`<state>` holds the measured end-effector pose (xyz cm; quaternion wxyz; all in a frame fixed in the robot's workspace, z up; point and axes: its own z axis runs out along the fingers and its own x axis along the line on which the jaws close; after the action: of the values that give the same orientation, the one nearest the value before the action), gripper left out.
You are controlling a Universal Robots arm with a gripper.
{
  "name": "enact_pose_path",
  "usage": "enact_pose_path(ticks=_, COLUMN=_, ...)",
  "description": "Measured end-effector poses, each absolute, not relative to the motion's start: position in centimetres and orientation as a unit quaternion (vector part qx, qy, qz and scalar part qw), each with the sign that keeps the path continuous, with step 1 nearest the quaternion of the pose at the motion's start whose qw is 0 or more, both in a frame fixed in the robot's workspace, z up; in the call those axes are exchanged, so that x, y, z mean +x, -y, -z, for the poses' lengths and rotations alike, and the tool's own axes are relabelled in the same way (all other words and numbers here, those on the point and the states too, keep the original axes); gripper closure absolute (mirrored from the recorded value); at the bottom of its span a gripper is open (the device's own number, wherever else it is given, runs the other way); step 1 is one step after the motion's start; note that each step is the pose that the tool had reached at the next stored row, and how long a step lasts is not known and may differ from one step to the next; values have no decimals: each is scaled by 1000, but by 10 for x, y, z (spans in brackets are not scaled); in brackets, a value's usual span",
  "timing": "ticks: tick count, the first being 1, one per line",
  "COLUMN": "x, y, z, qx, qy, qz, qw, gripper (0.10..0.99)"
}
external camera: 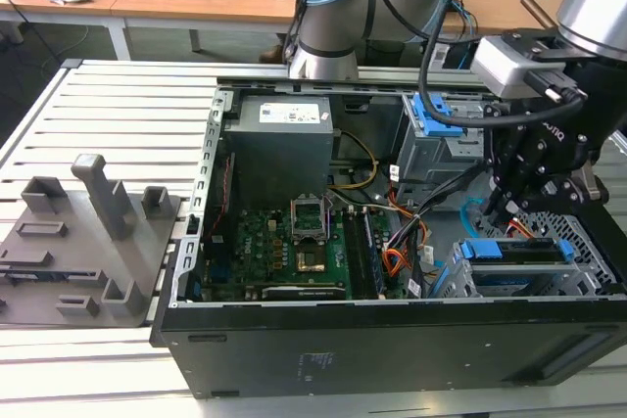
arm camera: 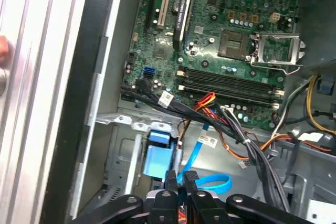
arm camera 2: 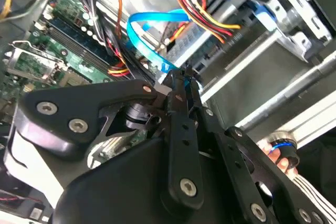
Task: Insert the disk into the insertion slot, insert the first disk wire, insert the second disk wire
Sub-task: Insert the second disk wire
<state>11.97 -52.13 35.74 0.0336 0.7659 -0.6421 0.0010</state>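
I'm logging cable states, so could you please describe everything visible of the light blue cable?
The light blue cable is one thin, flat, glossy plastic-looking strand. It curves in a loop inside the case beside the red-orange wire bundle. In both wrist views its lower end runs down to the gripper, whose narrow fingertips meet there; its plug isn't discernible.

Arm (external camera: pixel 343 7): grey-and-blue jointed segments at the far side of the scene; second silver segment descends at the exterior view's right.
Wrist (external camera: pixel 524 66): grey block with black housing below, angled downward.
Gripper (external camera: pixel 502 205): black, linkage type, pointed down, low at the exterior view's right.
Gripper, second wrist view (arm camera 2: pixel 184 74): two slim black fingers (arm camera 2: pixel 177 85) drawn tight together, tips meeting, pinching the light blue cable (arm camera 2: pixel 152 43) at its plug end.
Gripper, first wrist view (arm camera: pixel 182 178): fingertips (arm camera: pixel 171 178) side by side, nearly touching; blue cable loops out just beside them.
Linkage: broad black bars with silver pivot bolts, spread wide behind the tips.
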Motion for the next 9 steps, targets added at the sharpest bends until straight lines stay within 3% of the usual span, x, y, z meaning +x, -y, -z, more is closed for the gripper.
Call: enact_pose_path(ticks=9, x=126, y=532, z=-350, qx=766, qy=642, qz=1, qw=35, gripper=925)
